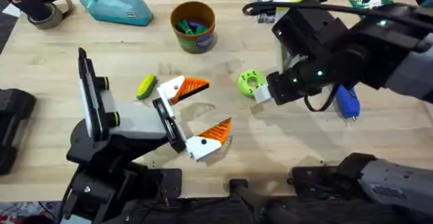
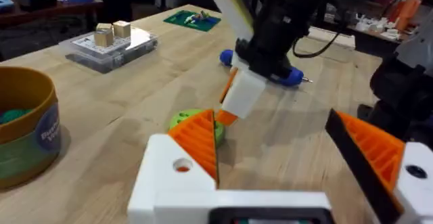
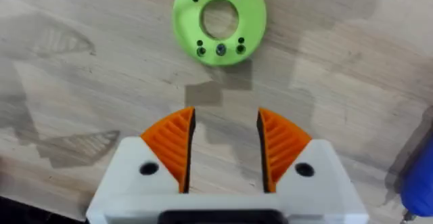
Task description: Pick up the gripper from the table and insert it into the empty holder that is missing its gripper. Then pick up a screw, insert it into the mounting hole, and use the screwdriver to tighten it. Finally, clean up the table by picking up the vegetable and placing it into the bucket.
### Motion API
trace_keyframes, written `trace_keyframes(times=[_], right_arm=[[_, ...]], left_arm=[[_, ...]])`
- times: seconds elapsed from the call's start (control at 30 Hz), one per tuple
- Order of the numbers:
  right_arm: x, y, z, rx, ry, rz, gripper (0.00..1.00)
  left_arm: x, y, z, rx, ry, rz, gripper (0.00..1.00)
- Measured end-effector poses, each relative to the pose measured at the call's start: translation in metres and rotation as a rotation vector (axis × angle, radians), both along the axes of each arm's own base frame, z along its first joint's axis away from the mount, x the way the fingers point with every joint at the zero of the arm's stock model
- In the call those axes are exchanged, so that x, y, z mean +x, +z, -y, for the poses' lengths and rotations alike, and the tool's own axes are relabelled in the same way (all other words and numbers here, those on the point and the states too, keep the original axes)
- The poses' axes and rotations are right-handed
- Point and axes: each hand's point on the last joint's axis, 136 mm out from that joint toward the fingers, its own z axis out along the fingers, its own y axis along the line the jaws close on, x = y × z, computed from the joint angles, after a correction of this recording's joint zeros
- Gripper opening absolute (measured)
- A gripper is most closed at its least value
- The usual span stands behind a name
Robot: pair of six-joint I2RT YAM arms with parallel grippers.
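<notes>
right hand (image 3: 223, 149): reaching across worktop (image 1: 284, 143), pads apart, holding nothing | disc (image 3: 219, 21): flat, just beyond fingertips, untouched | left hand (image 1: 196, 112): raised, spread wide, empty

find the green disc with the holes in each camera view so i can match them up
Overhead: the disc lies right of centre, just off the right gripper.
Left wrist: mid-frame, partly behind an orange pad.
Right wrist: top centre, flat on the wood.
Shared landmark: the blue screwdriver.
</notes>
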Motion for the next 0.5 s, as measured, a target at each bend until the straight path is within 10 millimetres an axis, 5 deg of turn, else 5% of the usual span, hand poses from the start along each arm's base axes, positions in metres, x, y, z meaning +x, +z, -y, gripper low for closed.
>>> trace_keyframes(times=[0.5], right_arm=[[0.0033,-0.0092,-0.0025,0.014,-0.004,0.017,0.53]], left_arm=[[0.0,0.0,0.0,0.0,0.0,0.0,0.992]])
